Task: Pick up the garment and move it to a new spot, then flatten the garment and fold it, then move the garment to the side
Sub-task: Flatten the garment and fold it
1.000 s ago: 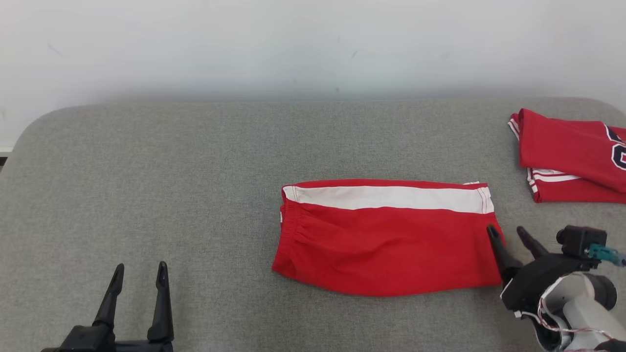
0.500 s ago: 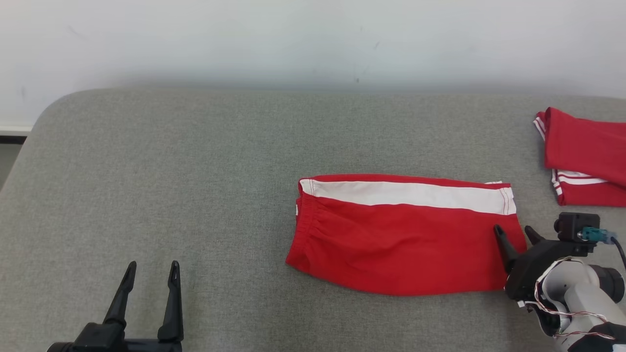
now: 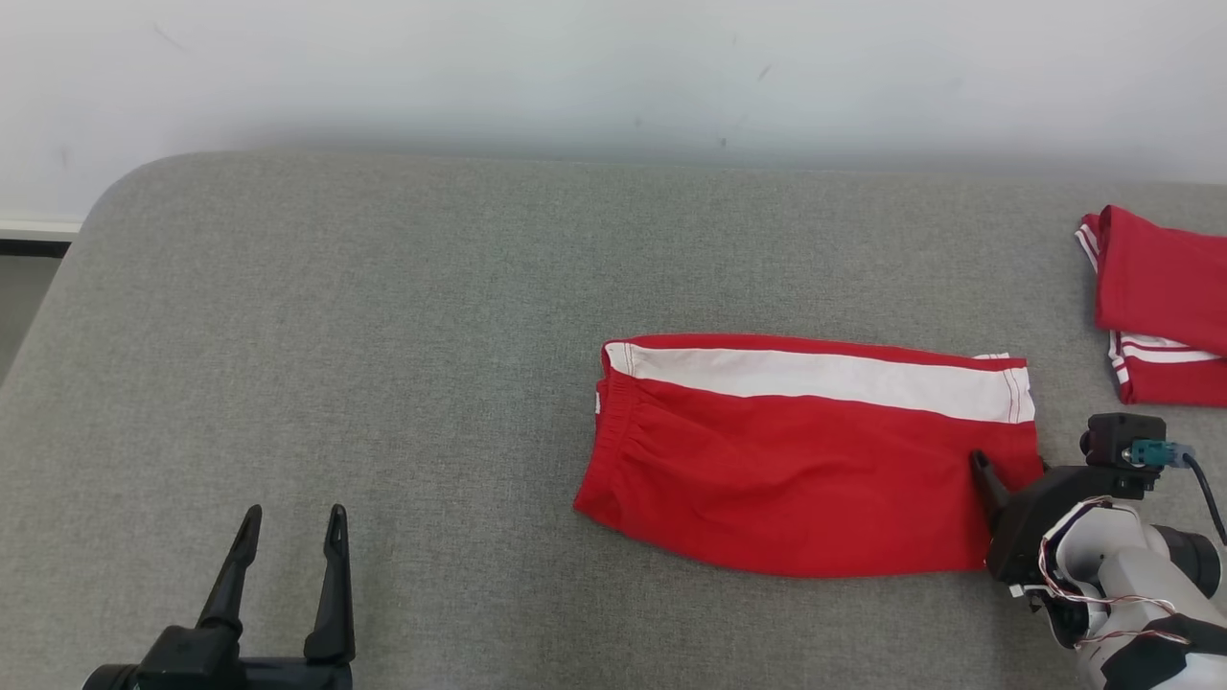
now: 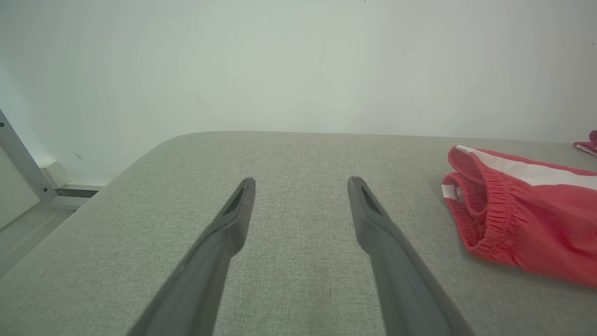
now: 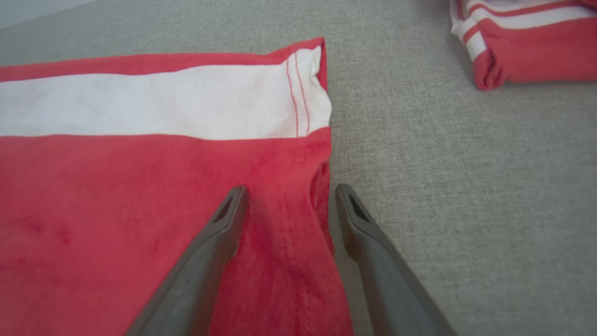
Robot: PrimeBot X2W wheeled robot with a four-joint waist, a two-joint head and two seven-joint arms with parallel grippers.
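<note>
The garment (image 3: 796, 460) is a pair of red shorts with a white side stripe, lying folded flat on the grey padded table (image 3: 383, 316), waistband to the left. My right gripper (image 3: 1011, 470) is at its right hem, low on the cloth. In the right wrist view the right gripper (image 5: 290, 191) is open and straddles the hem edge of the garment (image 5: 116, 186): one finger over red cloth, the other over bare table. My left gripper (image 3: 293, 517) is open and holds nothing at the lower left, well away from the shorts. The left wrist view has the left gripper (image 4: 301, 182) and the gathered waistband of the garment (image 4: 527, 219).
A second folded red garment (image 3: 1160, 307) with white trim lies at the table's far right edge, also in the right wrist view (image 5: 527, 42). A pale wall runs behind the table. The rounded left corner of the table drops off to the floor (image 3: 19, 287).
The head camera has turned, shifting the whole picture rightward. My right gripper has settled lower over the hem, and its outer finger is now mostly hidden. The left gripper is unchanged.
</note>
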